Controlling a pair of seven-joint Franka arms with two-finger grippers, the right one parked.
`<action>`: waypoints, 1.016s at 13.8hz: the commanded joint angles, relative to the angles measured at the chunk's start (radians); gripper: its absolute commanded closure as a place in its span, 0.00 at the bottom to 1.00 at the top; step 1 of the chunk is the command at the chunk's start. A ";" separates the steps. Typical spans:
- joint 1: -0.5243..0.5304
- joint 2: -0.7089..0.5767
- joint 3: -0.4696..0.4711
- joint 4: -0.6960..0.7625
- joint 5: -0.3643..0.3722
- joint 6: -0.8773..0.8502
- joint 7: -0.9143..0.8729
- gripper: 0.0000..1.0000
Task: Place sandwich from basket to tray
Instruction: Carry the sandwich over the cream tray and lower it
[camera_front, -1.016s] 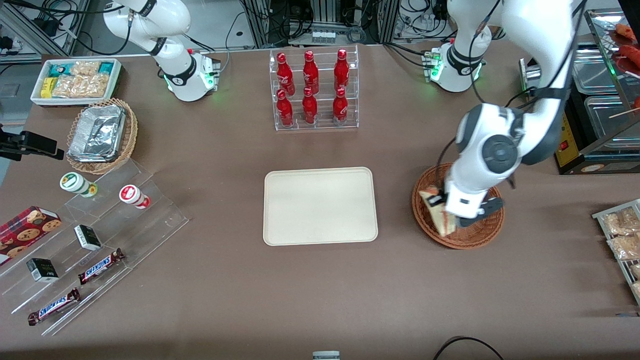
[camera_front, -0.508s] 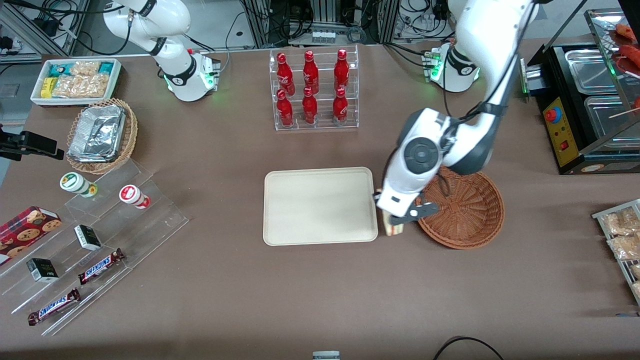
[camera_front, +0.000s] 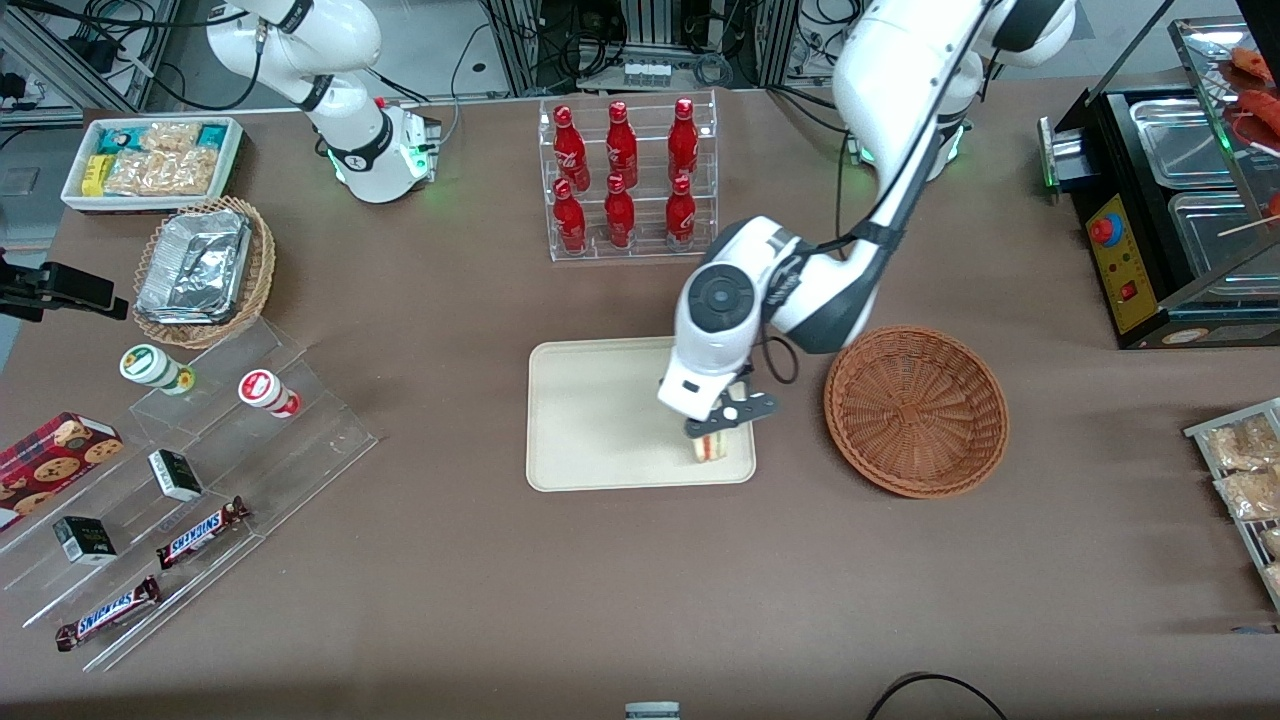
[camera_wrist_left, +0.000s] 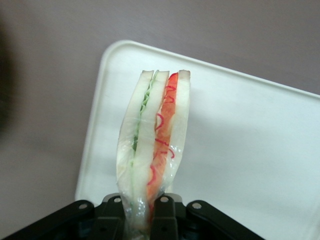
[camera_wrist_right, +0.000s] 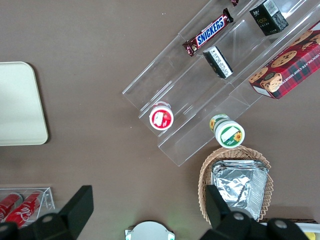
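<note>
My left gripper (camera_front: 718, 428) hangs over the cream tray (camera_front: 600, 410), near the tray's corner closest to the basket and the front camera. It is shut on the sandwich (camera_front: 712, 448), a wrapped wedge of pale bread with green and red filling (camera_wrist_left: 155, 135). The black fingers (camera_wrist_left: 165, 215) pinch its narrow end, and the cut face is turned up toward the wrist camera. The reddish-brown woven basket (camera_front: 916, 410) stands beside the tray, toward the working arm's end, with nothing in it.
A clear rack of red bottles (camera_front: 625, 180) stands farther from the front camera than the tray. Toward the parked arm's end are a tan basket with foil container (camera_front: 200, 270), a white snack bin (camera_front: 152, 160) and acrylic steps with snacks (camera_front: 190, 500).
The gripper has carried the sandwich out of the basket, sideways toward the parked arm's end, and now holds it over the tray. The basket is left bare.
</note>
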 joint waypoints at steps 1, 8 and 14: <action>-0.058 0.116 0.016 0.154 -0.010 -0.022 -0.066 1.00; -0.126 0.233 0.017 0.286 -0.009 -0.030 -0.161 1.00; -0.137 0.273 0.019 0.343 -0.001 -0.095 -0.172 1.00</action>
